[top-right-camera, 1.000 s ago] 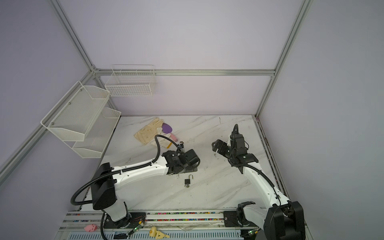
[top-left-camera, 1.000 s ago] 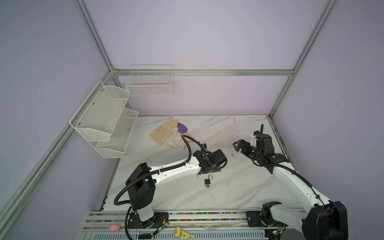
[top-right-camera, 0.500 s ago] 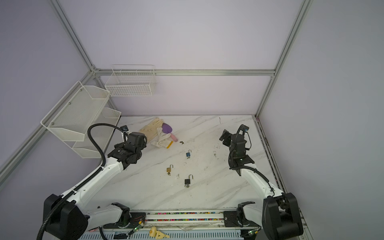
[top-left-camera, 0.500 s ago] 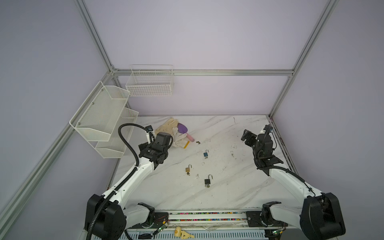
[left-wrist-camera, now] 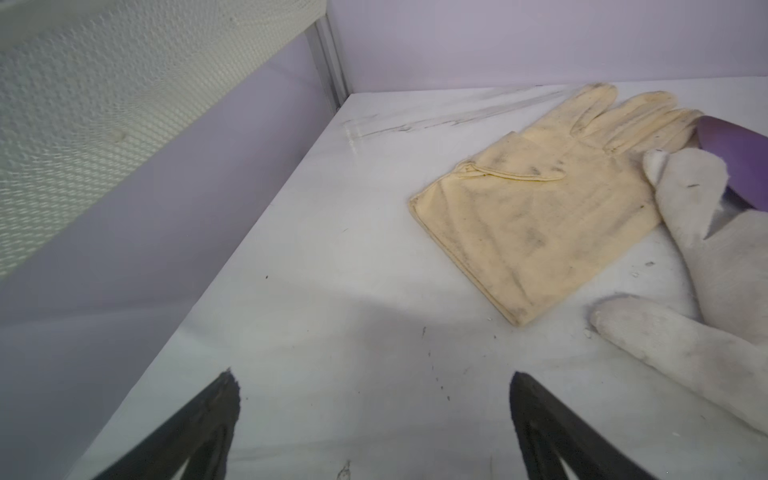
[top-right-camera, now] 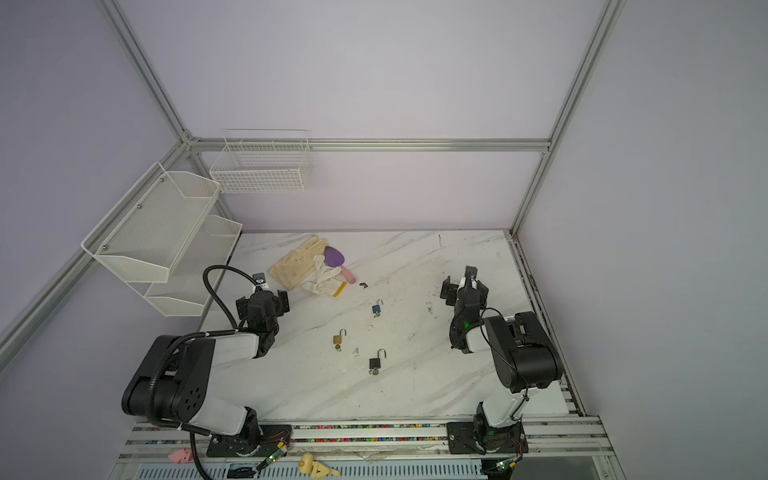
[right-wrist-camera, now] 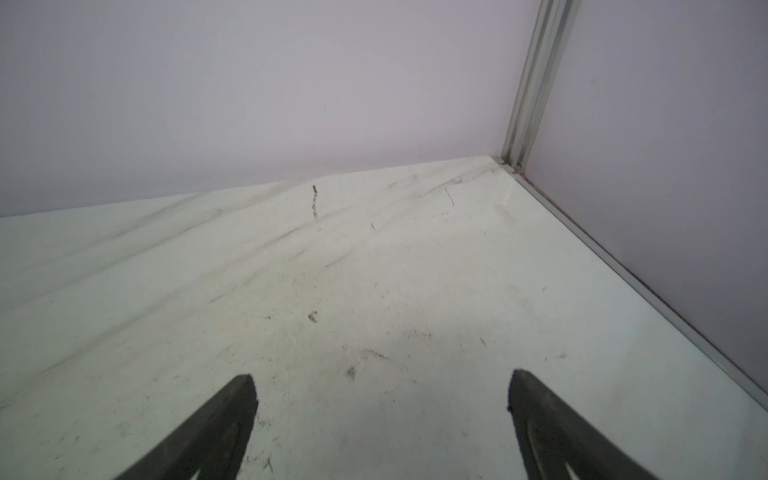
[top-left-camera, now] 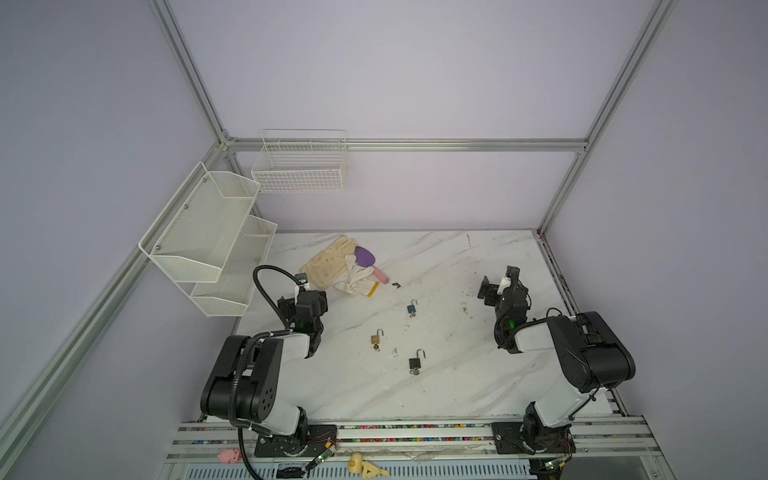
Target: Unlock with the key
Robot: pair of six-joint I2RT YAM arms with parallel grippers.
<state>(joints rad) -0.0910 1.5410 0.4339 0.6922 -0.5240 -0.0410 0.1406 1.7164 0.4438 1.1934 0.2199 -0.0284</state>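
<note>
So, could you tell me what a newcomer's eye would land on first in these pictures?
A blue padlock, a brass padlock and a black padlock lie scattered across the middle of the marble table, shackles seemingly open. A heap of pale gloves sits toward the back left, near the left gripper. It and the right gripper stand open and empty at either side.

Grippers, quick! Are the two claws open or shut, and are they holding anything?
Left gripper: open, holding nothing.
Right gripper: open, holding nothing.
</note>
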